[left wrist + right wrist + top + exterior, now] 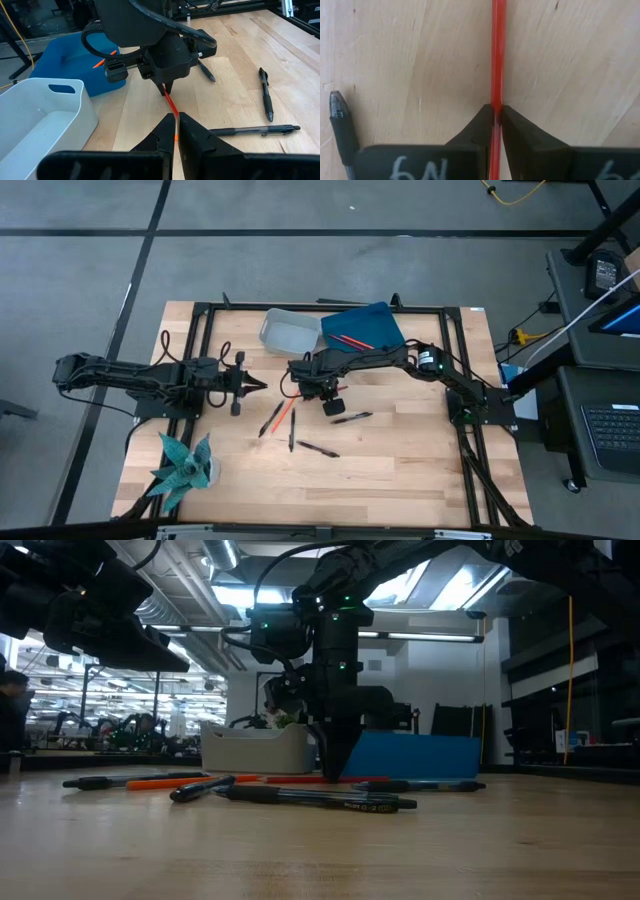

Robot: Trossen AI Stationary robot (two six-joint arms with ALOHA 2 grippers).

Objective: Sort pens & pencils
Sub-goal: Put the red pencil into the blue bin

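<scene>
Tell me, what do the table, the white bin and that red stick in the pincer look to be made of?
The table looks like pale wood: plank seams and grain show. The white bin seems moulded plastic, smooth and matte with a cut-out handle. The red pencil in the right pincer is glossy, likely painted wood, though that's uncertain.

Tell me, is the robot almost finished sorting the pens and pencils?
Not yet. Two red pencils already lie on the blue tray. The right gripper is pinching another red pencil down on the table. Four black pens lie loose there, and the white bin looks empty. The left gripper waits shut nearby.
</scene>
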